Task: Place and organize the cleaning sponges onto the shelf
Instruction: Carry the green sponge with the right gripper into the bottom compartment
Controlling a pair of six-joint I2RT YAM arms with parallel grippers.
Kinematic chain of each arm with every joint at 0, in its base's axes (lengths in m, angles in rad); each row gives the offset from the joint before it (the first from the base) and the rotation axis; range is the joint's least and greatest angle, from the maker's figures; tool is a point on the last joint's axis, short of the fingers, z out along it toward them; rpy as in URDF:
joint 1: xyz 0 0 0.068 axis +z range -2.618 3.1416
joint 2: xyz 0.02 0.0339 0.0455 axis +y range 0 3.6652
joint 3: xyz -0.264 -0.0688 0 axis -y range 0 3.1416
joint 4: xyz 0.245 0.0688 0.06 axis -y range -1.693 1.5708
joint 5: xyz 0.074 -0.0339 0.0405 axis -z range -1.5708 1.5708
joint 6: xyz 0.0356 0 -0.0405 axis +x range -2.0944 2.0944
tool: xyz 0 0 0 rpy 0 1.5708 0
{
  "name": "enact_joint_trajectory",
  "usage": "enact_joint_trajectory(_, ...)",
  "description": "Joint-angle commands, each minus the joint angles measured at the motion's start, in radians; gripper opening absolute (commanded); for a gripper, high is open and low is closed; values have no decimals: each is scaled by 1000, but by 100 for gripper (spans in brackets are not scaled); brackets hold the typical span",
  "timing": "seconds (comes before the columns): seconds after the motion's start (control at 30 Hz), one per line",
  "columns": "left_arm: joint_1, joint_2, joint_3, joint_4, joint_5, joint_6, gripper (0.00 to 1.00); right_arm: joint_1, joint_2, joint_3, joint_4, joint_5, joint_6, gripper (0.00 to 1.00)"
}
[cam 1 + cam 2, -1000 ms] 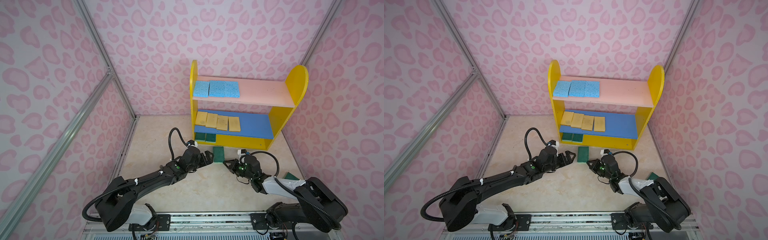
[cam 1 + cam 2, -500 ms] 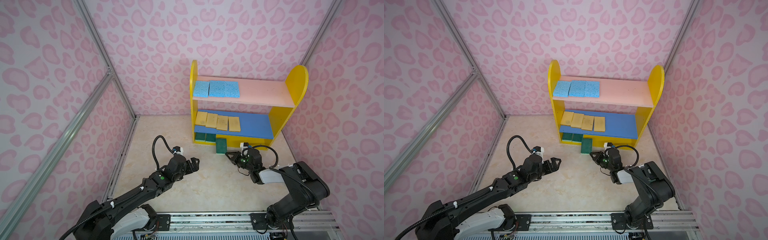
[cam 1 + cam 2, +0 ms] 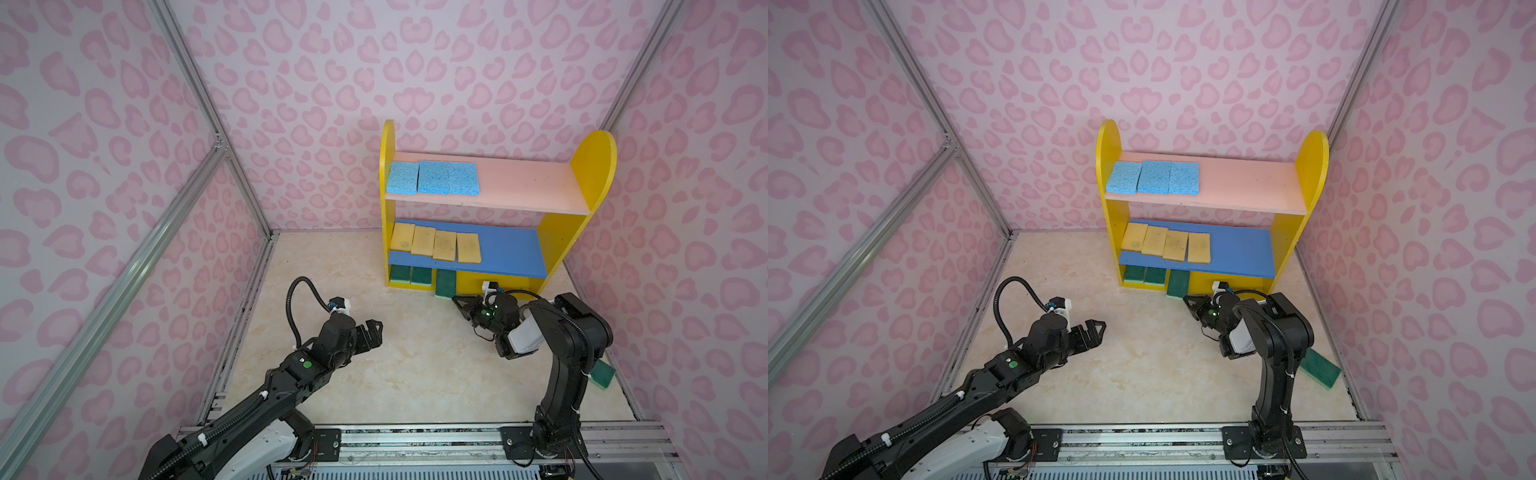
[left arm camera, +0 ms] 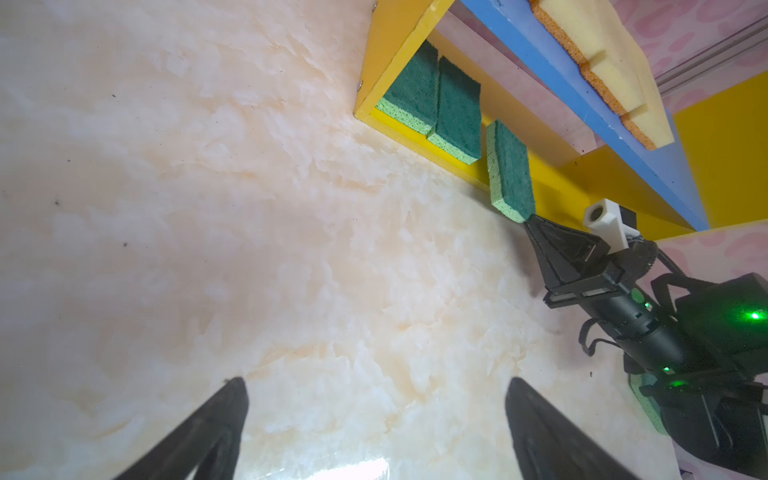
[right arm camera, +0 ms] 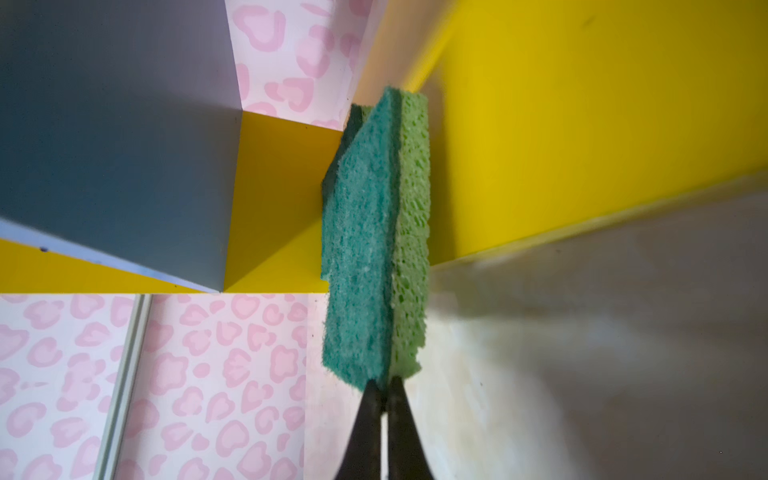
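The shelf (image 3: 594, 166) stands at the back, with three light blue sponges (image 3: 432, 178) on its pink board and several pale yellow sponges (image 3: 436, 245) on the blue board. Two dark green sponges (image 3: 409, 274) lie on the yellow base. A third green sponge (image 3: 445, 283) (image 5: 365, 249) is held beside them, its near end sticking out over the floor. My right gripper (image 3: 456, 298) (image 5: 384, 382) is shut, its tips holding that near end. My left gripper (image 3: 374, 330) (image 4: 376, 382) hangs open and empty over the floor, well left of the shelf.
Another green sponge (image 3: 1320, 368) lies on the floor at the right, partly hidden behind the right arm. Pink patterned walls close in both sides and the back. An aluminium rail (image 3: 415, 432) runs along the front edge.
The right gripper has moved toward the shelf, and the green sponge has been carried in its tips from above the floor to partly over the base. The left arm has drawn back toward the front left.
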Motion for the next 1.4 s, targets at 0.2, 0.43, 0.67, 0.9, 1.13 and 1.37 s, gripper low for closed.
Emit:
enact_joint_trajectory(0.2, 30, 5, 7, -17, -5, 41, 98, -17, 68, 81, 40, -16, 15, 0)
enact_joint_trajectory(0.43, 47, 15, 12, -20, -1, 51, 98, -25, 88, 146, -46, -17, -21, 0)
enact_joint_trajectory(0.67, 68, 26, 16, -16, 13, 59, 98, -25, 66, 216, -232, -15, -122, 0)
enact_joint_trajectory(0.9, 82, 47, 22, -8, 32, 56, 97, -27, 69, 265, -348, 0, -189, 0)
enact_joint_trajectory(1.13, 88, 53, 23, -7, 34, 60, 97, -21, 75, 303, -421, 3, -247, 0)
enact_joint_trajectory(1.37, 90, 58, 26, -7, 36, 59, 97, -17, 104, 339, -418, -4, -239, 2)
